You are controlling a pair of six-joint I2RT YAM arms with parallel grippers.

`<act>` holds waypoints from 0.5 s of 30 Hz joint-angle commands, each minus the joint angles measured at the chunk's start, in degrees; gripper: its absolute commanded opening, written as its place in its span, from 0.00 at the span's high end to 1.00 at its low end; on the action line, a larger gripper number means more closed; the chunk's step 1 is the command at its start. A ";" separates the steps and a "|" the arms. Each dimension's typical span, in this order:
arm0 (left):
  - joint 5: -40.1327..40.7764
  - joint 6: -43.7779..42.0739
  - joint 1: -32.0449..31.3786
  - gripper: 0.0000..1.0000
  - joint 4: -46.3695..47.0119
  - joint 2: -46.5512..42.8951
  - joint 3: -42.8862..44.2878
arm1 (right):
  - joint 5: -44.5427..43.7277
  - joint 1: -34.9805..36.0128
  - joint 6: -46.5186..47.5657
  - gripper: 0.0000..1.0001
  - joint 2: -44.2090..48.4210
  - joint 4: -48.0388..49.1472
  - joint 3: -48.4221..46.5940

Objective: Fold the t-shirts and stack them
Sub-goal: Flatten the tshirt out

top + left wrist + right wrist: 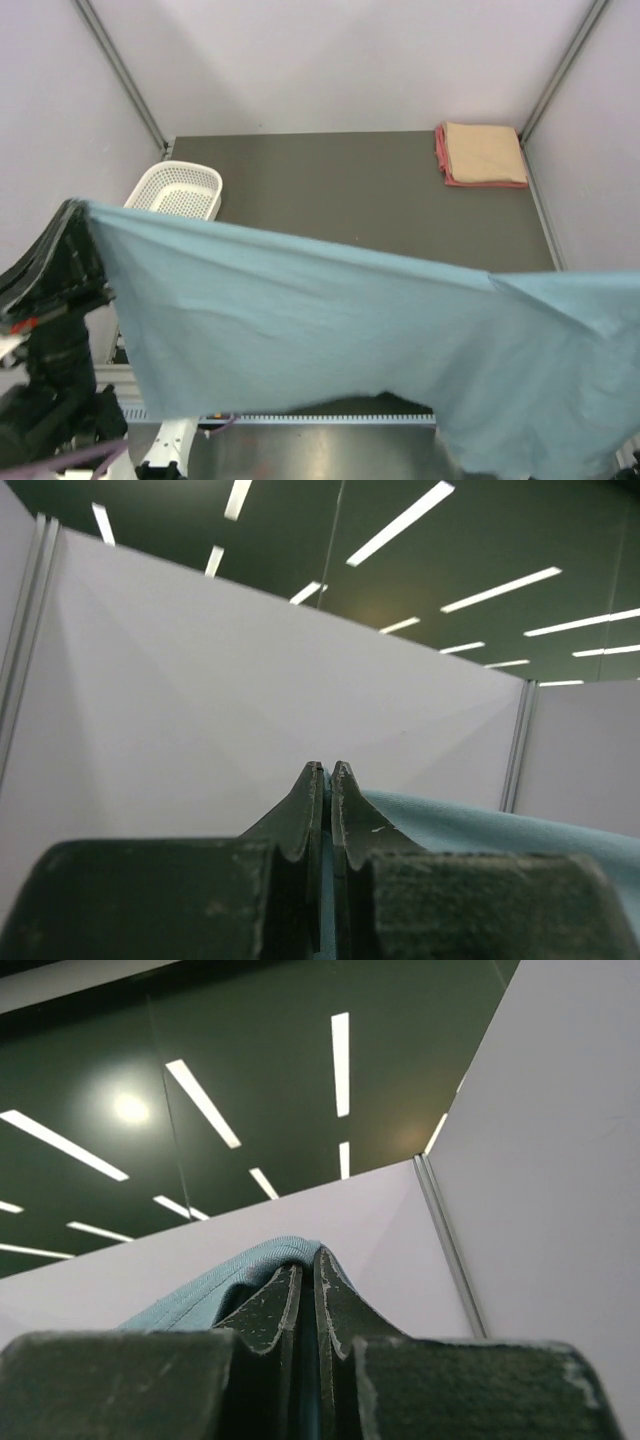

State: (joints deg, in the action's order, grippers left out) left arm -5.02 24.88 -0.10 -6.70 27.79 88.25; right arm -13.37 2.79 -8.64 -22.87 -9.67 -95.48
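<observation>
The blue t-shirt (pixel 330 340) hangs clamped in your left gripper (pixel 327 770) and right gripper (pixel 308 1260); such thin pinches may slip.

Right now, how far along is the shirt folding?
Done: the peach shirt lies folded on the pink-red shirt, far right corner. In hand: the blue shirt hangs spread between the left gripper and right gripper, both shut on it. Left: folding and stacking it.

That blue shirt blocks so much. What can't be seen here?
- Top view: the blue-grey t-shirt hides much of the table and right arm; its right end runs off frame.
- Top view: pink-red shirt lies under the peach shirt; only edges show.
- Wrist views: left end effector, right end effector face upward; table unseen.
</observation>
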 commanded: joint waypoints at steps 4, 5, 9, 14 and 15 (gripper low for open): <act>3.87 2.19 0.27 1.00 8.61 5.08 -16.77 | -0.52 -0.24 2.58 1.00 -5.25 9.30 14.68; 3.87 2.27 0.27 1.00 10.20 5.60 -19.40 | -0.35 -0.32 2.49 1.00 -5.16 11.32 20.89; 4.05 2.62 0.27 1.00 18.28 9.20 -35.90 | -0.17 -0.24 1.79 1.00 -5.77 21.87 38.06; 3.79 2.71 0.36 1.00 32.67 23.48 -47.54 | 0.01 -0.24 0.82 1.00 -16.83 38.12 56.07; 3.61 1.84 0.28 1.00 34.80 26.58 -49.64 | -0.34 -0.15 1.08 1.00 -19.46 43.63 57.76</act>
State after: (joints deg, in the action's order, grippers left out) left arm -2.90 27.49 -0.10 13.61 48.56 42.19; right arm -12.36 2.76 -7.68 -37.69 16.29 -41.71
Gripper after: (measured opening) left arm 0.035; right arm 0.020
